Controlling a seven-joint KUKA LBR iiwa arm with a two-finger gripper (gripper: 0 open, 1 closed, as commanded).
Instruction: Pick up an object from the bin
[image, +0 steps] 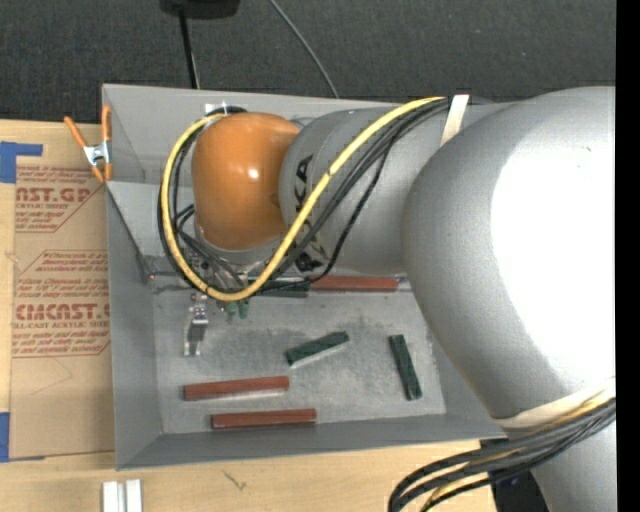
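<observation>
My gripper (196, 333) hangs below the orange wrist cover, low over the left part of the bin floor, and most of it is hidden by the cover and cables. Nothing shows in its grasp. Just in front of it lies a red-brown flat bar (235, 388), with a second red-brown bar (263, 419) closer to the front wall. A dark green bar (317, 347) lies tilted to the gripper's right, apart from it.
Another dark green bar (404, 366) lies at the right of the floor. A red-brown bar (355, 284) and a dark strip (290, 291) lie at the back, partly under the arm. The big arm covers the bin's right and back.
</observation>
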